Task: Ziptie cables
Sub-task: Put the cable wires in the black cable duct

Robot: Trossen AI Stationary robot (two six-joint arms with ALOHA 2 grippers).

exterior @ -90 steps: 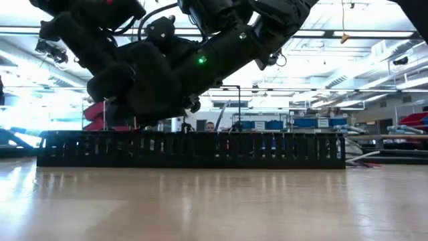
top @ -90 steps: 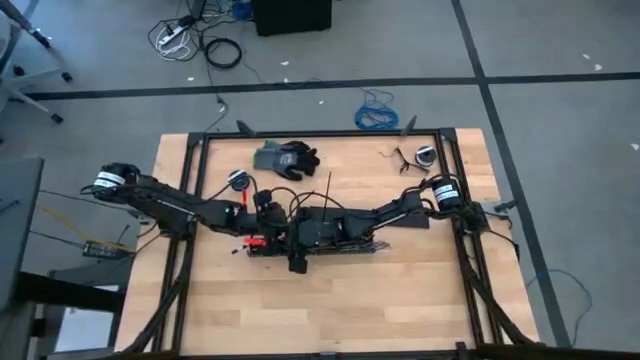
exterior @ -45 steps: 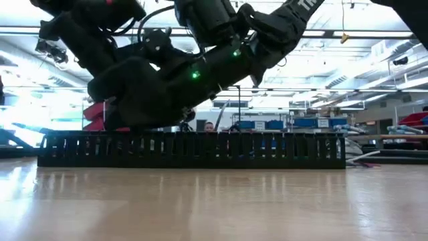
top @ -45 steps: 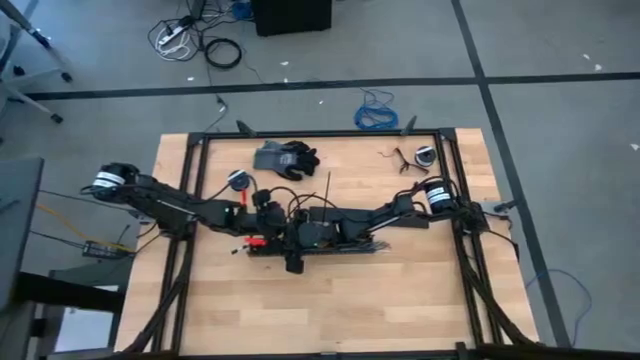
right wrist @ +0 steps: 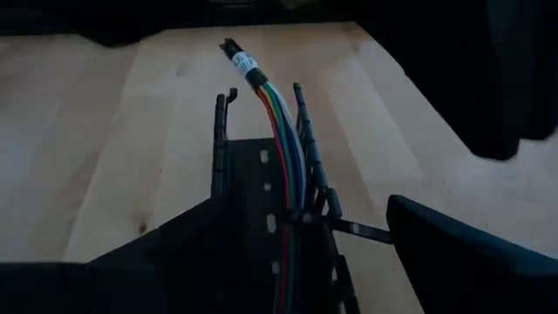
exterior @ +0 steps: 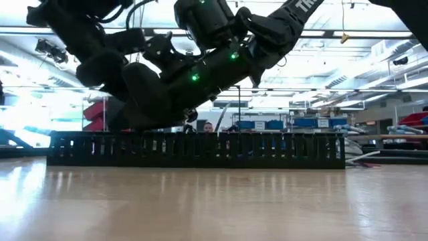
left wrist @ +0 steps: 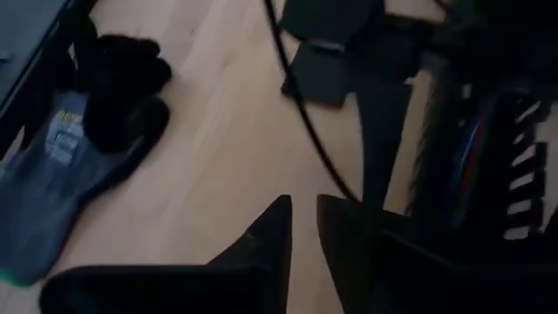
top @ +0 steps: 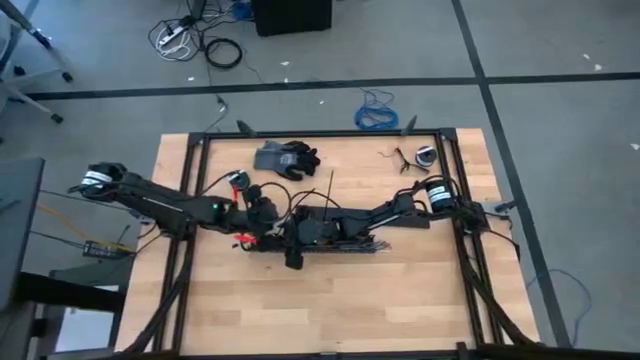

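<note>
Thin multicoloured floppy cables [right wrist: 281, 131] lying in black slotted plastic duct [right wrist: 261, 174]; likely light, limp, best gripping near bundled end; left gripper [left wrist: 301, 231] nearly closed, empty; right gripper: cannot tell

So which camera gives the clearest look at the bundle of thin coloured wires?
The right wrist view: the bundle of thin coloured wires runs along a black slotted cable tray, its labelled end past the tray's end. The left wrist view shows only a coloured sliver; the high and low views hide the wires behind arms and tray.
</note>
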